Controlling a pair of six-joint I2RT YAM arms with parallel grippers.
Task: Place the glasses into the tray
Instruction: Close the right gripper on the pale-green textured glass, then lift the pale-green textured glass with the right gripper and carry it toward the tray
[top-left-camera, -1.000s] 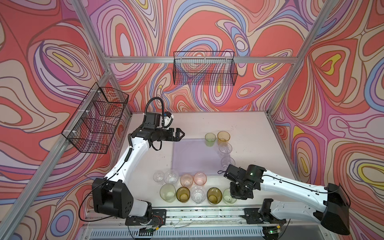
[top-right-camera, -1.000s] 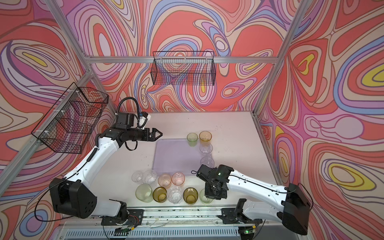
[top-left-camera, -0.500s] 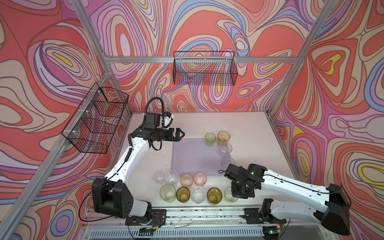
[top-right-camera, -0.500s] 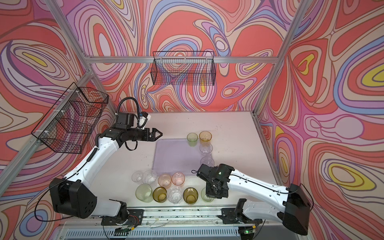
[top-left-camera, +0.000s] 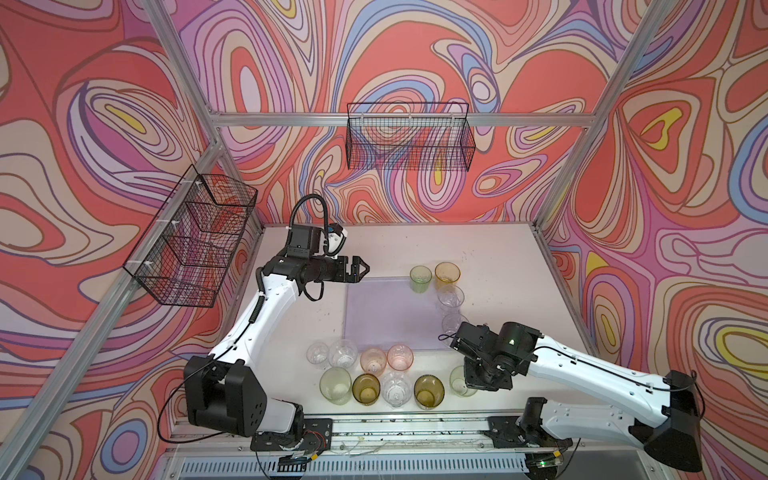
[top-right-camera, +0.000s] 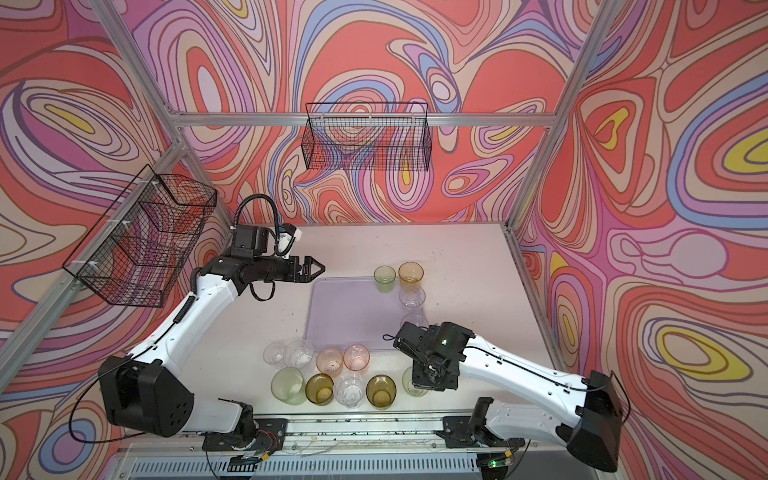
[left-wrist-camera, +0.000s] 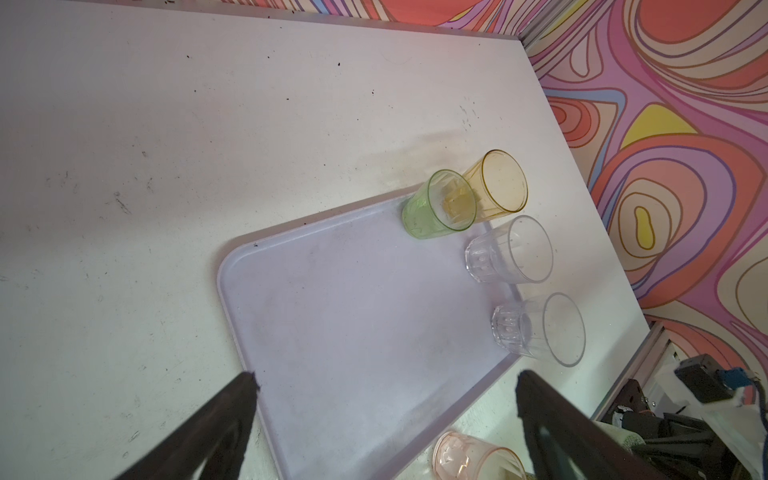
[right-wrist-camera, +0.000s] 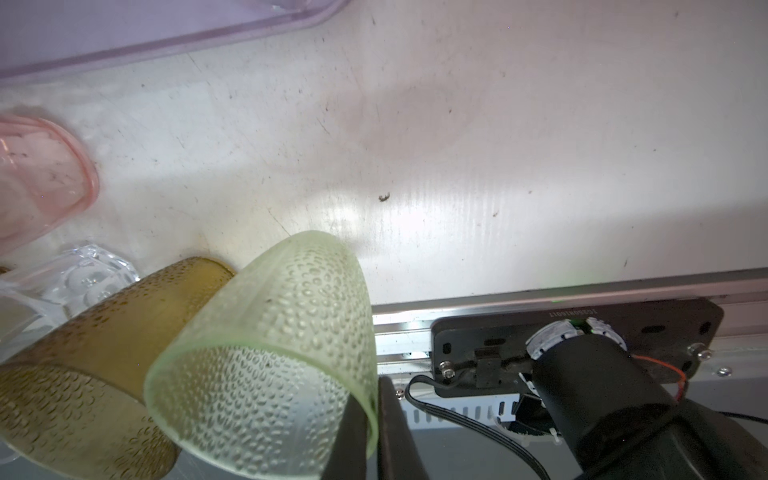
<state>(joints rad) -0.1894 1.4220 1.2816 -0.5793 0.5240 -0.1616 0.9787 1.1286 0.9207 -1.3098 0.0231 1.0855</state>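
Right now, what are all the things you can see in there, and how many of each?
tray: one, pale lavender, mid-table.
glasses along the tray's right edge: four, green, amber, two clear.
glasses in front of the tray, back row: four, two clear, two pink.
glasses, front row: five, pale green, olive-brown, clear, olive-brown, pale green.
wire baskets: two, black, left wall and back wall.
table: one, whitish, under everything.
left arm: white and black, jaws open and empty, by the tray's far left corner.
right arm: white and black, jaws shut on the rightmost pale green glass's rim.
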